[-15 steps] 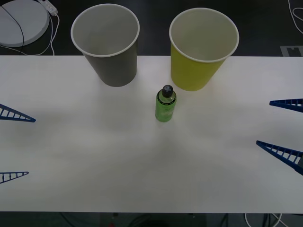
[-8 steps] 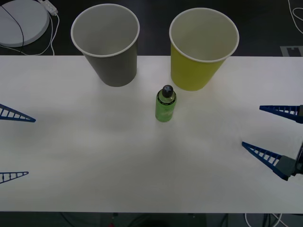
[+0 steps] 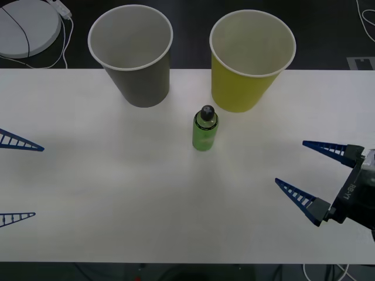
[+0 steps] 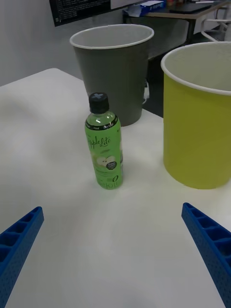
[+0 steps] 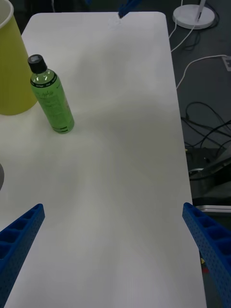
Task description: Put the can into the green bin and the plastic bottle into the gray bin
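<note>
In the front view the plastic bottle stands upright near the middle of the white table, its black cap on, and everything else can be placed from it: the gray bin stands behind it and to the robot's left, the green bin behind it and to the robot's right, both upright at the table's far edge with open mouths and pale insides, the green one nearer the bottle, though neither touches it. The right gripper is over the table to the bottle's right and nearer the robot, well apart from it, its two blue ribbed fingers spread wide and holding nothing. The left gripper sits at the table's left edge, far from the bottle, with its fingers likewise apart and empty. A round white base with a cable lies on the dark floor beyond the gray bin. In the right wrist view the bottle faces the camera with its green label readable, the gray bin behind it and the green bin just beside it, a narrow strip of table between them; the blue fingers stand wide apart. In the left wrist view the bottle stands close beside the green bin without touching, and the open fingers frame bare table.
</note>
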